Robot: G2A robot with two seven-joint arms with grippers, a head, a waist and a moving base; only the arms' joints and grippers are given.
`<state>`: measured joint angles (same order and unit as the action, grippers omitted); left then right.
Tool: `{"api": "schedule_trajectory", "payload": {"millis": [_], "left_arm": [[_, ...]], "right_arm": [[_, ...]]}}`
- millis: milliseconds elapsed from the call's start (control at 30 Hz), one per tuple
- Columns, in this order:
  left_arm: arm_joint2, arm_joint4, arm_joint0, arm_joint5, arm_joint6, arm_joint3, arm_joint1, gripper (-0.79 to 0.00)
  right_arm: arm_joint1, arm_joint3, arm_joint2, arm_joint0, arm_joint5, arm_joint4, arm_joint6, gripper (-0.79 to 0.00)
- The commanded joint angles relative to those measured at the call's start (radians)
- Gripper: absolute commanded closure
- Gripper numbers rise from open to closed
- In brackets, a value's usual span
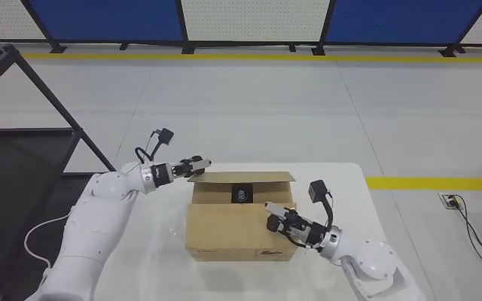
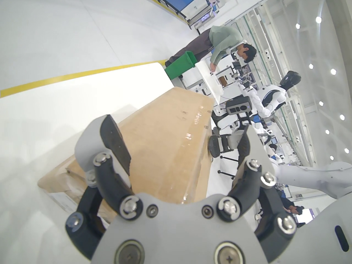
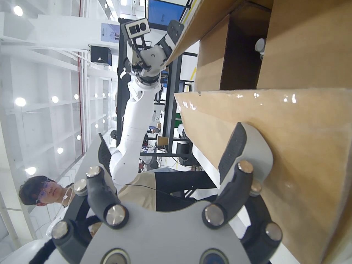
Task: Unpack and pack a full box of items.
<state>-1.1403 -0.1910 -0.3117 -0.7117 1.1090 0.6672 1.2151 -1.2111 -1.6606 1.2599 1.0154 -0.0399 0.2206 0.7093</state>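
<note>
On the bench (image 1: 335, 188), the box (image 1: 226, 244) lies long-ways between both arms, the left claw (image 1: 199, 163) spread apart at the far flap (image 1: 241, 177)'s left corner and the right claw (image 1: 273, 217) spread apart against the near flap (image 1: 226, 217)'s right end.

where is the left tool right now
In the top view, the left tool sits at the far-left corner of the cardboard box, at the left end of its far flap, across the box from the right tool.
</note>
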Motion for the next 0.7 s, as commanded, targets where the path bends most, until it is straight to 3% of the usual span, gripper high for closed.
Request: {"api": "schedule_trajectory", "payload": {"millis": [0, 333, 667], "left_arm": [[0.013, -0.030, -0.017, 0.011, 0.011, 0.041, -0.017, -0.785], [0.088, -0.128, -0.102, 0.041, 0.040, 0.220, -0.094, -0.785], [0.171, -0.166, -0.133, 0.020, 0.020, 0.288, -0.144, -0.785]], "right_arm": [[-0.001, 0.008, 0.003, -0.007, -0.011, 0.011, -0.010, -0.785], [0.000, 0.107, 0.028, -0.082, -0.034, 0.052, 0.001, -0.785], [0.004, 0.164, 0.039, -0.110, 0.056, 0.109, 0.095, -0.785]]}}
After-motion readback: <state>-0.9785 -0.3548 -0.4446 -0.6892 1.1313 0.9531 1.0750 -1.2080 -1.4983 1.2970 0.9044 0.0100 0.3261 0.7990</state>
